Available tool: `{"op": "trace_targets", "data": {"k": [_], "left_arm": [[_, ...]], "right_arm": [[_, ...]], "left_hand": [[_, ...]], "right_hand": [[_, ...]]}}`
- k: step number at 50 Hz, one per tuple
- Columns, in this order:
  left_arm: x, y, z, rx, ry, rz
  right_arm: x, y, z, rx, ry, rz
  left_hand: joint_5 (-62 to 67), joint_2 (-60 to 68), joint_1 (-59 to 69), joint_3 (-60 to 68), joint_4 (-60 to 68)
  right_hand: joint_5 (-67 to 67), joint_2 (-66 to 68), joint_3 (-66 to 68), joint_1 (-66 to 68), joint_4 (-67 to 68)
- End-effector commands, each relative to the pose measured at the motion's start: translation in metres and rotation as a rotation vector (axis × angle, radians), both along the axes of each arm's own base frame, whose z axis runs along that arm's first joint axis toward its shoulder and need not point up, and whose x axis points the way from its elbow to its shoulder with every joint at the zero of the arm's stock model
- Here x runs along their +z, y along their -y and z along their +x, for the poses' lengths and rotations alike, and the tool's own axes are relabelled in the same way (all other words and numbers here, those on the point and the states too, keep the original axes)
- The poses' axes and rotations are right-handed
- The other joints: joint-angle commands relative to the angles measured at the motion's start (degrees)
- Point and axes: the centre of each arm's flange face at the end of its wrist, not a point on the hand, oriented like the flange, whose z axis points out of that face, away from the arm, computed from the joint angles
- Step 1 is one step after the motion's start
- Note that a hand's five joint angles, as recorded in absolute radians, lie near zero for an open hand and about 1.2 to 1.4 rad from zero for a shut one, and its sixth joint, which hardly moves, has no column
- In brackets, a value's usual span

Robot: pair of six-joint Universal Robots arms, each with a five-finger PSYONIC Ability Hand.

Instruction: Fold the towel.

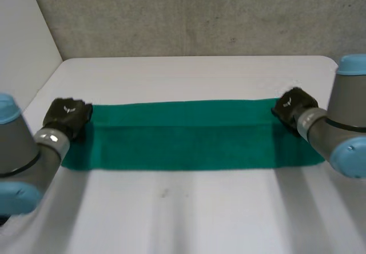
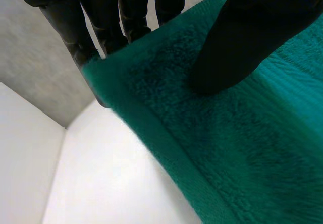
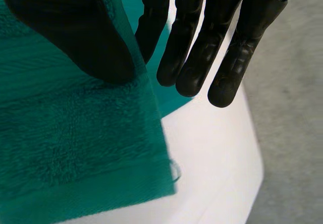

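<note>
The left hand (image 1: 67, 115) grips the towel's (image 1: 183, 134) near left corner. In its wrist view the thumb (image 2: 242, 37) presses on top of the cloth and the fingers (image 2: 106, 22) reach under the raised edge. The right hand (image 1: 293, 106) does the same at the near right corner: its thumb (image 3: 75, 32) lies on the top layer, and the straight fingers (image 3: 194, 47) sit beneath that layer's edge, above a lower strip of cloth. The green towel lies as a long flat band across the middle of the table (image 1: 183, 214), with the lifted edge running along its length, so it looks partway through a lengthwise fold. The step in hand seems to be carrying the near edge over to the far edge for a fold. The next move likely calls for both hands to lower together and lay the near edge on the far one, keeping it level so the layers line up. Around the towel the white table is bare, with a grey wall (image 1: 200, 14) behind it. Nothing blocks the way.
</note>
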Motion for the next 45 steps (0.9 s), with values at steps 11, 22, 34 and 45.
{"op": "trace_targets", "data": {"k": [11, 22, 34, 45], "left_arm": [[-0.037, 0.125, -0.027, 0.069, -0.022, -0.188], [-0.048, 0.141, -0.041, -0.019, -0.04, -0.218], [-0.013, 0.113, -0.045, -0.046, -0.065, -0.273], [0.037, 0.069, -0.03, -0.026, -0.164, -0.261]], "right_arm": [[-0.038, 0.107, 0.046, 0.047, 0.11, -0.32], [-0.063, 0.129, 0.052, 0.041, 0.121, -0.351], [-0.038, 0.113, 0.043, -0.038, 0.206, -0.277], [0.037, 0.062, 0.024, -0.085, 0.505, -0.153]], "left_hand": [[13.6, 11.2, 15.0, 11.6, 11.4], [8.1, 5.7, 9.5, 6.1, 5.9], [-56.4, -58.8, -55.0, -58.4, -58.6], [-56.4, -58.8, -55.0, -58.4, -58.6]], "right_hand": [[13.8, 12.3, 12.2, 23.4, 11.7], [-52.7, -54.1, -54.2, -43.0, -54.7], [-56.2, -57.7, -57.8, -46.6, -58.3], [-56.2, -57.7, -57.8, -46.6, -58.3]]}}
